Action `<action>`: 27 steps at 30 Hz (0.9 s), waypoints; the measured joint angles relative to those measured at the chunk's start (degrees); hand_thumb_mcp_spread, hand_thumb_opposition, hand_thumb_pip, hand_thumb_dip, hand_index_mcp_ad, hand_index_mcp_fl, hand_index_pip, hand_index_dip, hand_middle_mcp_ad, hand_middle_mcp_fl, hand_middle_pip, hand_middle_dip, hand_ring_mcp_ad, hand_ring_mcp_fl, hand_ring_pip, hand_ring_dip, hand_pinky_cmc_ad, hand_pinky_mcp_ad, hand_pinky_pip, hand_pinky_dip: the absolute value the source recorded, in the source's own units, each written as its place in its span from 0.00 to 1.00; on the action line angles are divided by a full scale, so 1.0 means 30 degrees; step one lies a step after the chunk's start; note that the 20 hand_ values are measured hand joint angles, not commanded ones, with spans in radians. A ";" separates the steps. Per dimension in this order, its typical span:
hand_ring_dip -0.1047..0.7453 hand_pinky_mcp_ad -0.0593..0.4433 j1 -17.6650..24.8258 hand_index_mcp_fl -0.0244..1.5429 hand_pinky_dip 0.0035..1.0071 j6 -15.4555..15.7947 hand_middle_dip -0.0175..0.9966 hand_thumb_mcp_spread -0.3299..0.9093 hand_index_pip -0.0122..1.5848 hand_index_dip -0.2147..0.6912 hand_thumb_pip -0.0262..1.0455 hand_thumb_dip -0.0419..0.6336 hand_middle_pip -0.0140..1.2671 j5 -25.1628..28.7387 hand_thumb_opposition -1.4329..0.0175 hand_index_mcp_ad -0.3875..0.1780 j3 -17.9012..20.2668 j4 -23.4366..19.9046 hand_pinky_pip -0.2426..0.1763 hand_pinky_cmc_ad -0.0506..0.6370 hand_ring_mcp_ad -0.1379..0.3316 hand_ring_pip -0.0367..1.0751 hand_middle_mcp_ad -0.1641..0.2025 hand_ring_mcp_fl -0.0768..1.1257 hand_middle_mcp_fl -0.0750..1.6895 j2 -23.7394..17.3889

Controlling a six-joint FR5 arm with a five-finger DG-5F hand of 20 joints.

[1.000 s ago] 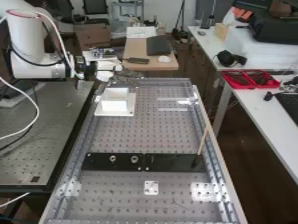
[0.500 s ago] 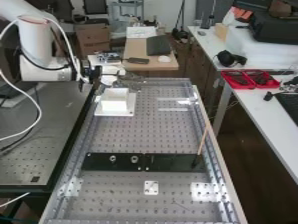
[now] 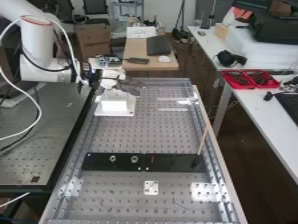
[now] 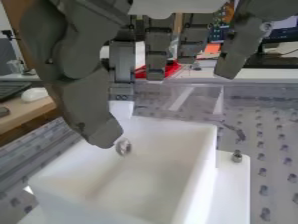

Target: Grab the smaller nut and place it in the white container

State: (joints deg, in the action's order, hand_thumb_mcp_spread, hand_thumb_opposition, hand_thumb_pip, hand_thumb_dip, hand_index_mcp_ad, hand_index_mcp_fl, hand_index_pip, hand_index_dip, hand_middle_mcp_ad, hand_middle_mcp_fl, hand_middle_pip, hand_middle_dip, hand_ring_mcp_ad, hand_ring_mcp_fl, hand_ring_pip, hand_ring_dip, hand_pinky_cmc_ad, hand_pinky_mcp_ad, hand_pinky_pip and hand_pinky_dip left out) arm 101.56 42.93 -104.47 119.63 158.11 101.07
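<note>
High view: hand (image 3: pixel 126 86) above the white container (image 3: pixel 116 106), fingers and thumb spread apart.

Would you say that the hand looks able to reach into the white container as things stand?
Probably yes: the white container has an open top with no lid across it, and the hand hangs just above. The side walls might crowd its fingers if they stay spread.

And in the high view, the hand (image 3: pixel 125 87) masks the white container's (image 3: pixel 115 106) rim at twelve o'clock! The arm (image 3: pixel 41 52) gets cropped between ten and eleven, the bench (image 3: pixel 120 197) at six. Wrist view: the nut's (image 4: pixel 124 146) flats and thread, too blurred to tell!
</note>
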 joint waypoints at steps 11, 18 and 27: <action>0.23 0.64 -0.0488 0.02 0.39 0.0043 0.24 0.60 0.83 0.56 0.68 0.53 0.10 0.0329 0.39 0.50 -0.0053 0.0835 0.51 0.56 0.48 0.12 0.51 0.07 0.09 -0.0834; 0.23 0.65 -0.2333 0.02 0.42 -0.0041 0.23 0.58 0.79 0.51 0.66 0.53 0.10 0.0198 0.39 0.50 -0.1750 0.2261 0.47 0.57 0.48 0.12 0.51 0.06 0.09 -0.2174; 0.23 0.65 -0.5734 0.02 0.50 0.0824 0.24 0.52 0.60 0.42 0.60 0.48 0.10 -0.0780 0.42 0.51 -0.5233 0.4503 0.43 0.57 0.49 0.13 0.52 0.06 0.10 -0.2775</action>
State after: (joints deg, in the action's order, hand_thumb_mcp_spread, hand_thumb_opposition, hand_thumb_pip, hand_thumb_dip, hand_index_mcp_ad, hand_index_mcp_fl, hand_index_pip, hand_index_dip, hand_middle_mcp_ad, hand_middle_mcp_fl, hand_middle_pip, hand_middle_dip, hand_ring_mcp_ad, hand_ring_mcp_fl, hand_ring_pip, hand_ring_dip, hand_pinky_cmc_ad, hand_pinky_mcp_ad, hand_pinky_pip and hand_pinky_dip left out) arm 84.36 45.40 -106.81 103.93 171.62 92.75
